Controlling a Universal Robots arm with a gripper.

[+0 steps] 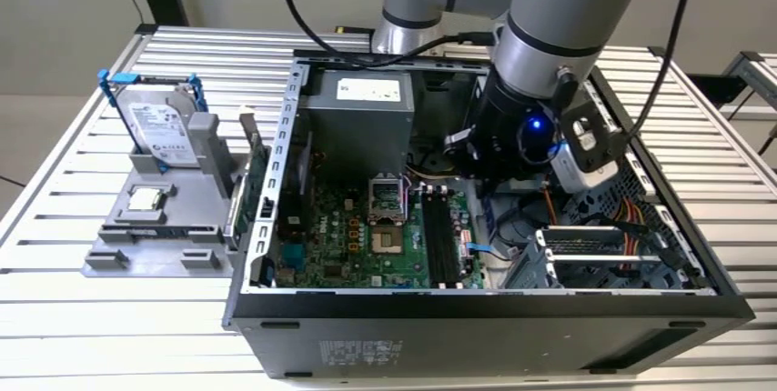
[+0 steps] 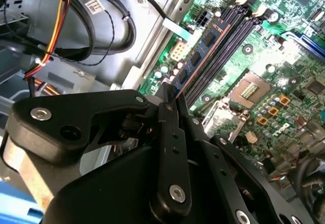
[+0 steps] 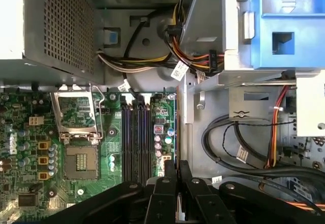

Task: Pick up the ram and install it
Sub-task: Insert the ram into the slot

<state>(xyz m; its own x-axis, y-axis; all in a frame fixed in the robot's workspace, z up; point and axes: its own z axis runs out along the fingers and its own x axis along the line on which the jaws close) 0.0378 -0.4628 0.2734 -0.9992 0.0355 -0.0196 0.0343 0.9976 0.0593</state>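
inside the open black computer case [image 1: 486,309], black gripper [image 2: 170,99] clamped on thin blue-green ram stick [image 2: 203,46], in the air beside long black slots [image 3: 134,137]; second wrist view shows its chips, exterior view hides them.

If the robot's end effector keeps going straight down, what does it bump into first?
Most likely the edge of the motherboard, beside the slots. The end effector holds the ram off to the side of the slots, though depth is hard to judge.
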